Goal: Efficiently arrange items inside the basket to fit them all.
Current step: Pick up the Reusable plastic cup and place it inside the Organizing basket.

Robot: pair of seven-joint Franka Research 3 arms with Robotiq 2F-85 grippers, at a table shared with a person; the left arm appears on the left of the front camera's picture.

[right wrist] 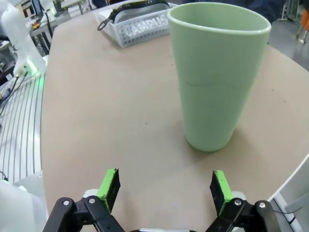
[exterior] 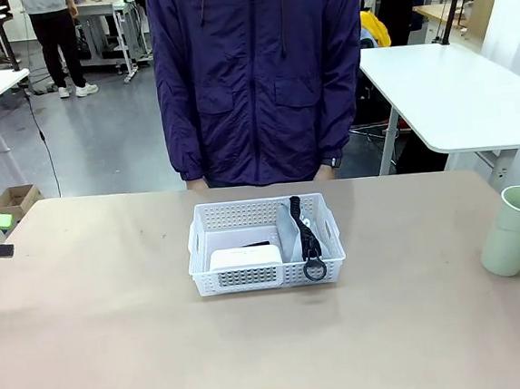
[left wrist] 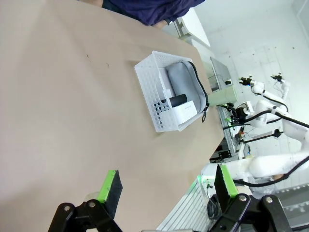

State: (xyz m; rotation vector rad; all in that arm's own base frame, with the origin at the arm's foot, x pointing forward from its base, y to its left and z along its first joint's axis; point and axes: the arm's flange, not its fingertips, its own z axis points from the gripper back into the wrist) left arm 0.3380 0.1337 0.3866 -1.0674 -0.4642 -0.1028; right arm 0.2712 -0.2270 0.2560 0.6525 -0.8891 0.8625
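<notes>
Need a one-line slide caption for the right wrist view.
Open right gripper facing the upright green cup on the table, basket beyond.

Cut off by the front view's right edge: pale green paper cup [exterior: 518, 229]. Mostly hidden behind the white block [exterior: 245, 258] inside the basket [exterior: 267, 274]: a small black item [exterior: 257, 245], too little showing to identify. Pouch [right wrist: 140, 7] clipped by the right wrist view's top edge.
</notes>
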